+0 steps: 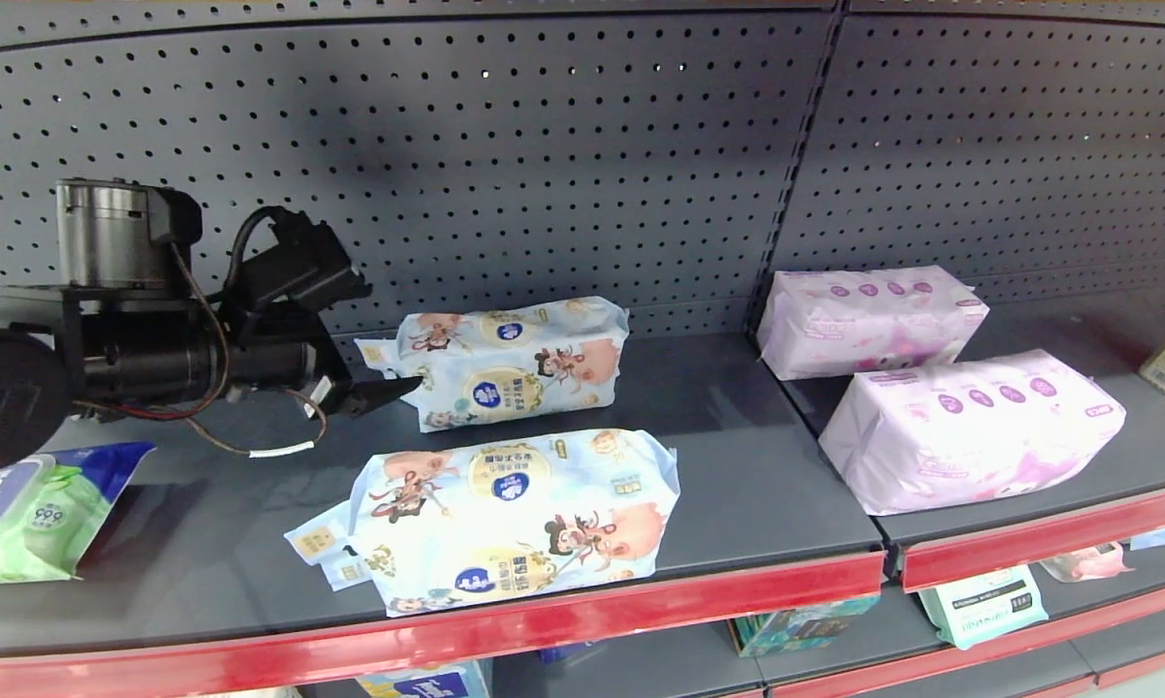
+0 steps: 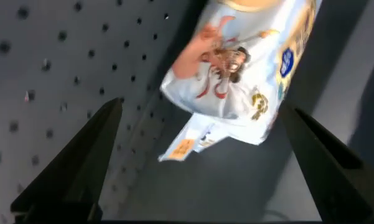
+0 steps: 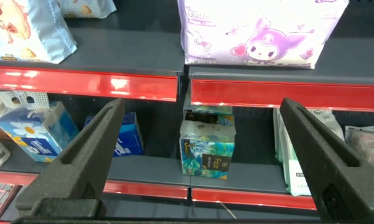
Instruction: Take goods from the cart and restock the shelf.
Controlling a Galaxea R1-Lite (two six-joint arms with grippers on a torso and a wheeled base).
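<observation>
Left gripper [image 1: 381, 392]: jaws wide, empty, tips just beside the rear blue tissue pack [image 1: 510, 361], which lies on the shelf [image 1: 738, 485]. Right gripper [image 3: 199, 106]: wide, empty. Risk: forward drift would likely shove the pack askew. Labels: cartoon figures, round blue badges; text unread.

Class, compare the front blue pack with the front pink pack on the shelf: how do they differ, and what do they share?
The front blue pack shows cartoon animals; the front pink pack has purple spots. The blue pack lies flatter; the pink pack looks fuller. The blue sits on the left shelf section, the pink on the right. Both are soft wrapped packs near the red shelf edge.
</observation>
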